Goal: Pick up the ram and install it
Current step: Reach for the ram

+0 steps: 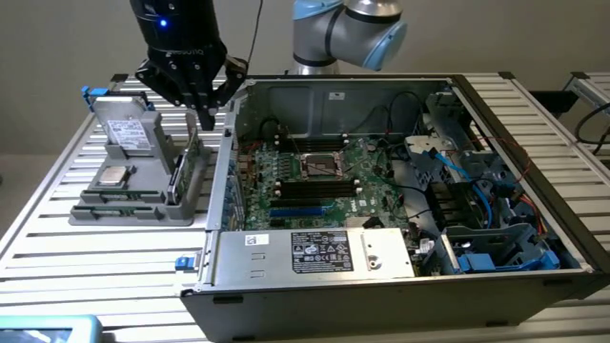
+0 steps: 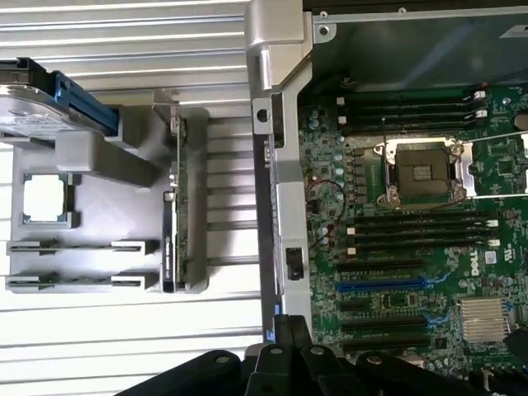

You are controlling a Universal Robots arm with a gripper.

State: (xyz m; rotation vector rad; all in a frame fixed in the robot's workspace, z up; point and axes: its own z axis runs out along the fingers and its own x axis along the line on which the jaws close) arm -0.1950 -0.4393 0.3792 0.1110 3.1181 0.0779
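Ram (image 2: 178, 206) edge-on in holder (image 2: 115, 177), mostly hidden, closed tool (image 1: 206, 120) nr

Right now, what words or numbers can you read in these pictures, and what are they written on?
"DELL": printed in white on the green motherboard.
Big label on the silver box inside the computer case: print too small to read.
Label on the hard drive: too small to read.
White lettering on the gripper: upside down, too small to read.
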